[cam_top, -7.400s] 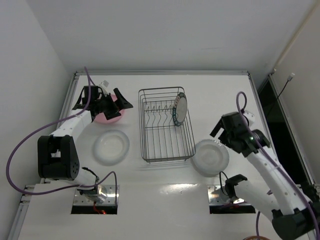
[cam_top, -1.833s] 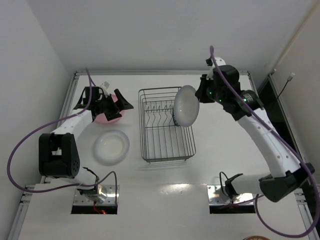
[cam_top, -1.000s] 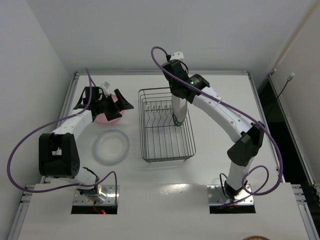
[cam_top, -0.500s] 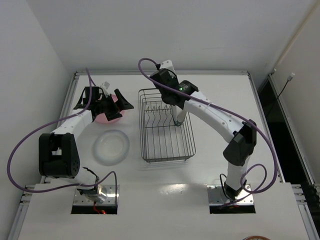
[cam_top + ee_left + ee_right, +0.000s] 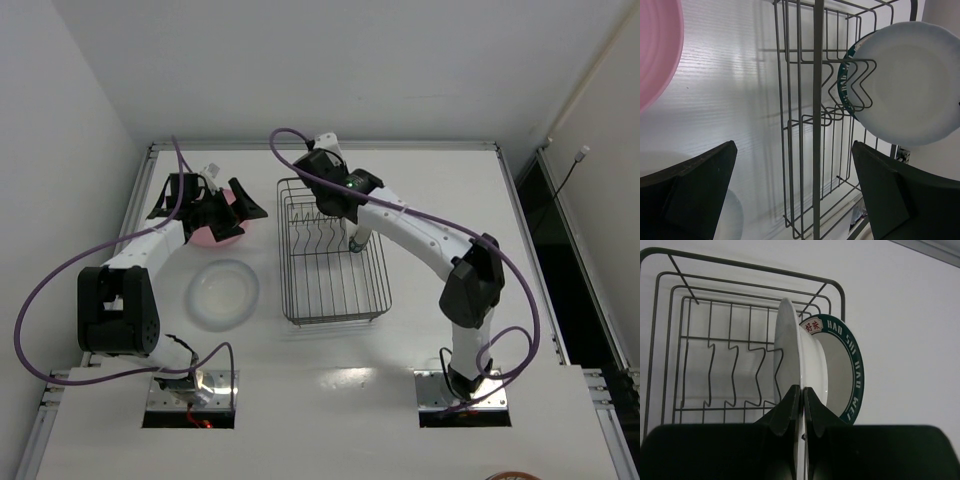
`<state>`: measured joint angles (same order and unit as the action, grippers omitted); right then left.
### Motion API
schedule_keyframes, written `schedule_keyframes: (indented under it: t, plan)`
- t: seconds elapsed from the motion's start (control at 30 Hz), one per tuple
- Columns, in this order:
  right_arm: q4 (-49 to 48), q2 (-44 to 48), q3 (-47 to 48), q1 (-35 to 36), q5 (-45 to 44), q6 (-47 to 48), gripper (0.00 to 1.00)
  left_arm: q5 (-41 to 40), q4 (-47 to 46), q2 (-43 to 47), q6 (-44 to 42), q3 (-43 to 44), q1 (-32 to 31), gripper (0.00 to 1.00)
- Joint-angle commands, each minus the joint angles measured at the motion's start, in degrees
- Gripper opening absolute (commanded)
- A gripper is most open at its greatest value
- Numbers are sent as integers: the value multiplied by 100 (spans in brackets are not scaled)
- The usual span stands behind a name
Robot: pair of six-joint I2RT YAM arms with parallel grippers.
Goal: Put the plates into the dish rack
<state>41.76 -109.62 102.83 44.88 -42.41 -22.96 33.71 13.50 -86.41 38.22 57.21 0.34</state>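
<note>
- Plates stand in two places: two in the dish rack [image 5: 335, 285] and two on the tabletop [image 5: 300, 350] to its left.
- Right arm [image 5: 420, 230] reaches across the far end of the rack. The right jaws are pressed together on the rim of a plain white plate [image 5: 790, 355], with one finger [image 5: 784, 412] on each face of the thin edge.
- That white plate stands upright on its edge inside the rack, at the far right corner. The fingers hide its lower edge, so it is unclear whether it sits between the prongs [image 5: 735, 375].
- Just beside it, on its right in the wrist view, a dark-rimmed plate [image 5: 840, 370] with white lettering also stands on edge in the rack. The two are very close; I cannot tell whether they touch.
- The other divider slots to the left hold nothing.
- Left arm [image 5: 150, 240] is at the far left of the tabletop. The left jaws are spread wide, both fingers [image 5: 695, 190] apart with nothing between them.
- A pink plate [image 5: 215, 235] lies flat right by the left jaws, well left of the rack.
- A translucent plate [image 5: 222, 293] lies flat nearer the arm bases, between the pink plate and the near edge, apart from the rack.
</note>
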Motion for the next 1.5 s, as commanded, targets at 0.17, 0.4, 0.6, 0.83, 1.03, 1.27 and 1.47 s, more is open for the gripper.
schedule_keyframes:
  t: [0.17,0.4,0.6,0.83,1.03,1.27,1.47]
  plan:
    - [-309,-6,-447,-278,927,-463,0,188,-190,19,54,1,36,100]
    - [-966,283,-1045,-551,2175,-833,0,188,-190,19,54,1,36,100]
    - [-1073,284,-1283,-744,2545,-1017,0,188,-190,19,54,1,36,100]
    - [-1179,626,-1546,-797,2607,-1017,40,188,-190,19,54,1,36,100]
    - [-662,1144,-1038,-691,2247,-965,56,83,-190,-34,54,1,36,100]
    - [-641,2294,-1115,-691,2333,-615,62,-321,-14,27,-130,62,36,100]
    - [-871,3429,-2046,-691,2983,-376,64,-1471,538,81,-464,404,36,100]
